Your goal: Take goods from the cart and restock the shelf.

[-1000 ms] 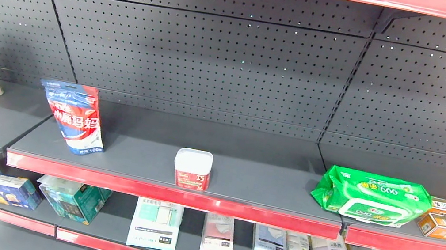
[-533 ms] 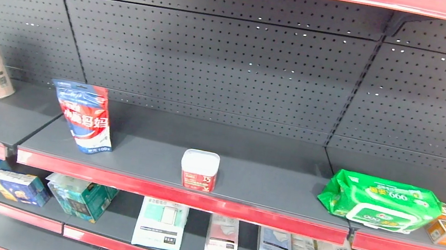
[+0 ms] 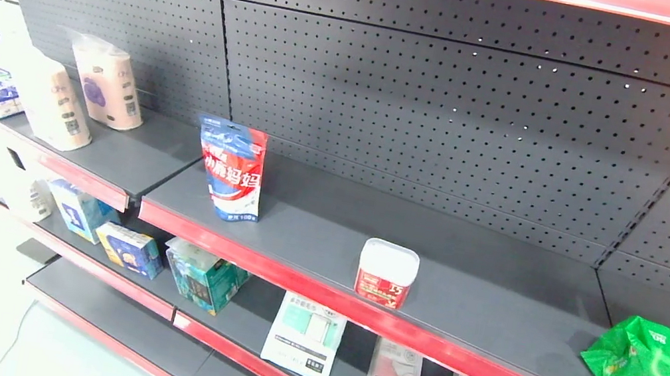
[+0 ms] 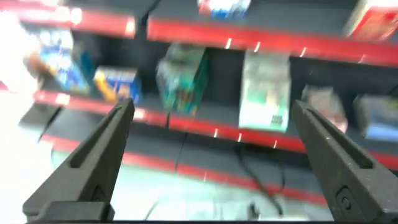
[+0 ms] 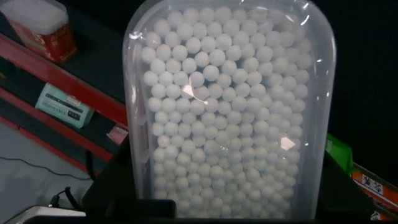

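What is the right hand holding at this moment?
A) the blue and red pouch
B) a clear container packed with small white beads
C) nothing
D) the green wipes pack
B: the right wrist view shows the right hand shut on a clear container full of small white beads, while the green wipes pack and the blue and red pouch sit on the shelf.

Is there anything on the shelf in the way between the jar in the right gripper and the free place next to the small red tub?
Nothing visible does. The shelf board lies bare between the red tub and the green pack; the bead jar is held before it.
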Tool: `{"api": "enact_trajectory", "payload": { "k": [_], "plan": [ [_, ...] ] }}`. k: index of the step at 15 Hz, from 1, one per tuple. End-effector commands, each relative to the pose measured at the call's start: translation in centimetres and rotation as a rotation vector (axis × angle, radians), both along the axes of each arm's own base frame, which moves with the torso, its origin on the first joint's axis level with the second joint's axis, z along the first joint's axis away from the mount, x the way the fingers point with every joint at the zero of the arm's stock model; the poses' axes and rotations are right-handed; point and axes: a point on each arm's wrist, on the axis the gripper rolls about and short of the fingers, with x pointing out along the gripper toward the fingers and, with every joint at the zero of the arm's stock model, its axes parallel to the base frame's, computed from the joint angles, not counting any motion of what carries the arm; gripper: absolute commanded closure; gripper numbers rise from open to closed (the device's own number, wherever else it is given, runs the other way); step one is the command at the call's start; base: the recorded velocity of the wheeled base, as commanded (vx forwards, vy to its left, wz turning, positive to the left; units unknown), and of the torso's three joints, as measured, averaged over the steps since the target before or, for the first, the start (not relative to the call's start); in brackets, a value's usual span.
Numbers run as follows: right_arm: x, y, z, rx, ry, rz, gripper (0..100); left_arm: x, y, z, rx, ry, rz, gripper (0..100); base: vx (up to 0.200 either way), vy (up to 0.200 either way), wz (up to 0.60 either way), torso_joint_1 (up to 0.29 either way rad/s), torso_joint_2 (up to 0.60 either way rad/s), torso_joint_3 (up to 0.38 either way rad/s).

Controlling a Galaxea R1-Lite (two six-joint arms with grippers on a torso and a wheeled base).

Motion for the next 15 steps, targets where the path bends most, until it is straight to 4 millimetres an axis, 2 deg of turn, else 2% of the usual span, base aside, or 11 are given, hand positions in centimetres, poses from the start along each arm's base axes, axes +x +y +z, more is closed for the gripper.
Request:
{"api": "enact_trajectory", "payload": {
  "k": [1, 4, 5, 8, 9, 12, 15],
  "plan": [
    [0.8, 0.3, 1.0, 0.006, -0.004, 0.088, 100, 1.0, -0.3, -1.4, -0.026, -0.064, -0.092, 0, 0.000, 0.000, 0.00, 0.000, 0.00, 0.000],
    [3.3, 0.9, 1.2, 0.023, 0.065, 0.193, 100, 1.3, -0.4, -1.6, -0.020, -0.112, -0.104, 0, 0.000, 0.000, 0.00, 0.000, 0.00, 0.000],
    [5.6, 1.1, 1.5, 0.033, 0.091, 0.207, 100, 1.3, -0.3, -1.5, -0.020, -0.110, -0.078, 0, 0.000, 0.000, 0.00, 0.000, 0.00, 0.000],
    [9.2, 1.2, 1.4, 0.042, 0.092, 0.212, 100, 1.2, -0.5, -1.5, -0.047, -0.114, -0.166, 0, 0.000, 0.000, 0.00, 0.000, 0.00, 0.000],
    [9.9, 1.2, 1.2, 0.042, 0.097, 0.212, 100, 1.2, -0.6, -1.6, -0.067, -0.104, -0.178, 0, 0.000, 0.000, 0.00, 0.000, 0.00, 0.000],
    [11.9, 1.2, 0.5, 0.044, 0.145, 0.212, 100, 1.3, -0.1, -1.8, -0.039, -0.094, 0.091, 0, 0.000, 0.000, 0.00, 0.000, 0.00, 0.000],
    [12.5, 1.2, 0.2, 0.046, 0.165, 0.211, 100, 1.1, -0.2, -2.2, -0.005, -0.078, 0.098, 0, 0.000, 0.000, 0.00, 0.000, 0.00, 0.000]
  ]
}}
